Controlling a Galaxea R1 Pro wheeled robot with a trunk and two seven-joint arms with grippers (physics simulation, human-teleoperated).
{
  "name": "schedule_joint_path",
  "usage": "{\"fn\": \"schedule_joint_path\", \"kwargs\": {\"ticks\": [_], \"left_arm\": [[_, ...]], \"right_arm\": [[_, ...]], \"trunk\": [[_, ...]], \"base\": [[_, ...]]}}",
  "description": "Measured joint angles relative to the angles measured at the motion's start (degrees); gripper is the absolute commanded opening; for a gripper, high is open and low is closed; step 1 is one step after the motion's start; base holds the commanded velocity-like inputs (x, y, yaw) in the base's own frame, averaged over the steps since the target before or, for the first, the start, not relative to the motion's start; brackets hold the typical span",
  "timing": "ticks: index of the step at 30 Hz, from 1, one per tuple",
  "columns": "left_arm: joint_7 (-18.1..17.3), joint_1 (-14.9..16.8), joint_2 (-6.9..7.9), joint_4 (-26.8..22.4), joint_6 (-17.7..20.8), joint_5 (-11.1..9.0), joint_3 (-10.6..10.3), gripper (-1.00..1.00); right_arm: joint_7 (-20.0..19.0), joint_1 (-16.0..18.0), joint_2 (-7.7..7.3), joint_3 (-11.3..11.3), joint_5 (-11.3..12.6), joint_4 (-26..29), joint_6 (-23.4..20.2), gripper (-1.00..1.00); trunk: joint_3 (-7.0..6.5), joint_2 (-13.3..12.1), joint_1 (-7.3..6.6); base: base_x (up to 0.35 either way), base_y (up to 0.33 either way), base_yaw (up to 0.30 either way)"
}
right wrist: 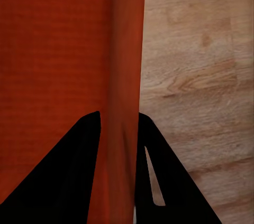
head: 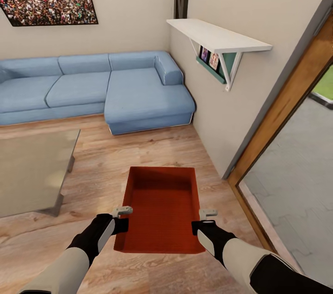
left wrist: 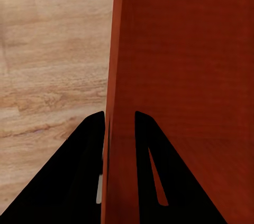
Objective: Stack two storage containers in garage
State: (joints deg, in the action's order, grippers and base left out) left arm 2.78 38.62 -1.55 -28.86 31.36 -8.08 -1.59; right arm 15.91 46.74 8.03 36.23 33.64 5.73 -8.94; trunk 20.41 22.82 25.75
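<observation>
Task status: early. The robot stands in the living room, on the light wood-plank floor (head: 152,146), with one orange-red storage container (head: 162,211) gripped in both arms in front of it. Whether the container rests on the planks or is lifted clear of them cannot be told from the head view. Blue sectional sofa (head: 92,86) ahead, low grey-tan table (head: 32,169) to the left, wood-framed glass door (head: 286,100) to the right, white wall shelf (head: 217,35) above. Second container not located. Judgement: nothing delivered; carry to the garage, set-down on concrete and stacking all remain.

Left pincer (head: 121,218): closed narrow across the container's left wall near the robot-side corner. Left wrist view shows the two dark fingers (left wrist: 84,182) straddling the thin wall (left wrist: 119,129), one outside, one inside, the outer close to it, the inner with a gap from the rim.

Right pincer (head: 207,219): the same on the right wall. Right wrist view has the fingers (right wrist: 74,176) either side of the wall (right wrist: 124,129), narrow, clamping it.

Container reads level, open top up, empty inside.
</observation>
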Motion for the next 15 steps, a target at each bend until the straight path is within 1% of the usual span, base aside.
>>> {"fn": "schedule_joint_path", "kwargs": {"ticks": [15], "left_arm": [[-0.1, 0.0, 0.04, 0.0, -0.1, 0.0, 0.0, -1.0]], "right_arm": [[0.0, 0.0, 0.0, -0.1, -0.1, 0.1, 0.0, -1.0]], "trunk": [[-1.34, 0.0, 0.0]], "base": [[0.0, 0.0, 0.0]]}}
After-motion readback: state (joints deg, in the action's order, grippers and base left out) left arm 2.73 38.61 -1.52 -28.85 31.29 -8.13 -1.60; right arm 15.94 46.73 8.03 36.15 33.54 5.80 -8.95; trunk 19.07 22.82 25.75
